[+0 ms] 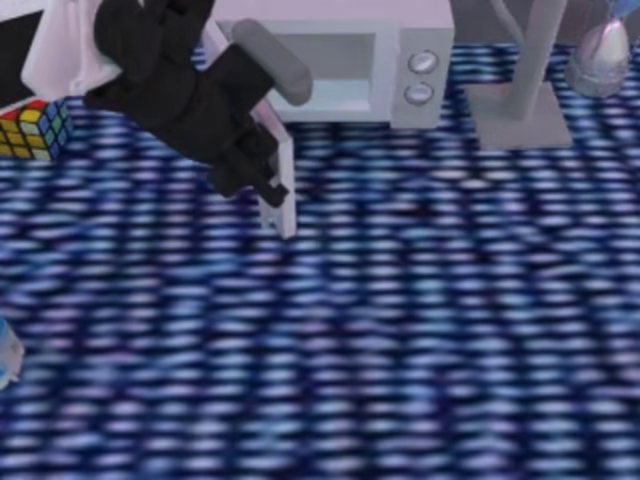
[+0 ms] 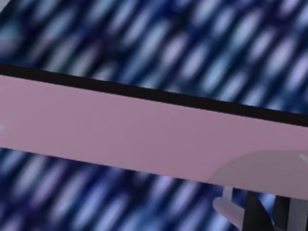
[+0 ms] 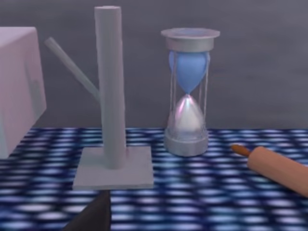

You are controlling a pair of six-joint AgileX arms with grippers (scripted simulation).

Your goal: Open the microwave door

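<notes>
The microwave (image 1: 350, 20) stands at the back of the table, its pale interior (image 1: 335, 70) showing and two silver knobs (image 1: 420, 78) on its right panel. The microwave door (image 1: 285, 185) is swung far out toward the front and appears edge-on. My left gripper (image 1: 268, 188) is at the door's free end, shut on its handle. In the left wrist view the door (image 2: 144, 130) crosses as a pale band, with the handle (image 2: 228, 209) beside my left gripper (image 2: 269, 214). My right arm is outside the top view; only a dark part of the right gripper (image 3: 94, 216) shows.
A Rubik's cube (image 1: 35, 128) lies at the back left. A grey stand with a post (image 1: 520, 105) and an hourglass (image 1: 600, 55) are right of the microwave. A rolling pin (image 3: 276, 168) lies near the hourglass (image 3: 188, 96). A pale blue object (image 1: 6, 355) sits at the left edge.
</notes>
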